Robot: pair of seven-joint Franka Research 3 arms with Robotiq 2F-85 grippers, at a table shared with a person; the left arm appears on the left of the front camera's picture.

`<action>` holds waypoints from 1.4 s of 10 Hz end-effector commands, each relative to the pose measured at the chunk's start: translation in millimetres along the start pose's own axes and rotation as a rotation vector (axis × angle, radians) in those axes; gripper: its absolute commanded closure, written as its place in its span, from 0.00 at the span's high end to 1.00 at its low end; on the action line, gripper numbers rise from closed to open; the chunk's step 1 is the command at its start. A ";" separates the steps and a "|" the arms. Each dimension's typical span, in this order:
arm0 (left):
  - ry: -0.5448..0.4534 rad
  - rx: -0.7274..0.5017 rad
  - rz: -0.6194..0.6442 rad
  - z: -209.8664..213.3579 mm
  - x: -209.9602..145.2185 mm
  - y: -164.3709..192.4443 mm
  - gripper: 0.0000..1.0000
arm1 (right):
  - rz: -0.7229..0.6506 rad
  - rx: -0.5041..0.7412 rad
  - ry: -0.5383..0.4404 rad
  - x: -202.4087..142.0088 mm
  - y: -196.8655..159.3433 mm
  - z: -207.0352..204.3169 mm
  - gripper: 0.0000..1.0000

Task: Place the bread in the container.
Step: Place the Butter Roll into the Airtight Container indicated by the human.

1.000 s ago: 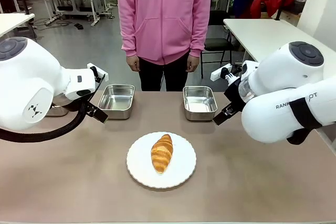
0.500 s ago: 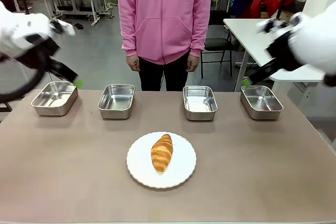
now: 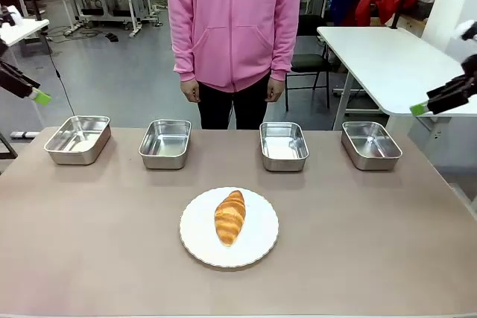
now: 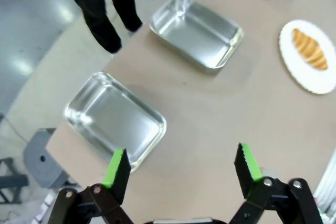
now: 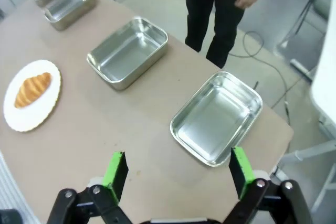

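Observation:
The bread, a golden-brown croissant (image 3: 229,217), lies on a round white plate (image 3: 195,230) at the table's front middle, untouched. Four alike steel containers stand in a row behind it: far left (image 3: 77,139), left of middle (image 3: 165,143), right of middle (image 3: 283,145), far right (image 3: 370,144); all look empty. My left gripper (image 3: 37,96) hangs high off the table's left end, open out beyond the far-left container (image 4: 115,119). My right gripper (image 3: 421,109) hangs high at the right edge, open out beyond the far-right container (image 5: 216,116). Both wrist views catch the croissant (image 4: 310,48) (image 5: 32,89) far off.
A person in a pink hoodie (image 3: 232,20) stands behind the table's far edge, hands down at the sides. A white table (image 3: 380,53) stands at the back right. Bare tabletop (image 3: 358,243) surrounds the plate.
Both arms have swung up and outward from beside the middle containers to the picture's edges. The two outer containers came into sight. Croissant and plate stayed put.

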State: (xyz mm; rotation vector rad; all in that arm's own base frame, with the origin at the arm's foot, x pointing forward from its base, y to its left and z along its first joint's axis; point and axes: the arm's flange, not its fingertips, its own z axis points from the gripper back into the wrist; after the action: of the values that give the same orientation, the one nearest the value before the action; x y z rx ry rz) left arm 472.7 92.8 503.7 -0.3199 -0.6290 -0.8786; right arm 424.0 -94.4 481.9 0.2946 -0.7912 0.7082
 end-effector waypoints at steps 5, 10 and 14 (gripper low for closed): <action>-0.019 -0.020 0.004 1.6 -12.1 14.8 1.00 | 0.014 0.021 -0.035 -10.6 -7.5 3.1 1.00; -0.150 -0.007 0.019 38.8 -29.4 32.6 1.00 | 0.036 0.101 -0.117 -2.0 -31.8 22.8 1.00; -0.215 -0.050 0.049 63.5 -27.0 35.3 1.00 | 0.034 0.097 -0.174 8.6 -39.3 36.9 1.00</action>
State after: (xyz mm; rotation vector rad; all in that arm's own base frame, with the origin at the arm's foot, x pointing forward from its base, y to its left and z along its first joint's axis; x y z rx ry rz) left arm 460.8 160.2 531.4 -0.4503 -0.7701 -0.8109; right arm 431.9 -135.6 511.7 0.4360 -0.8995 0.7371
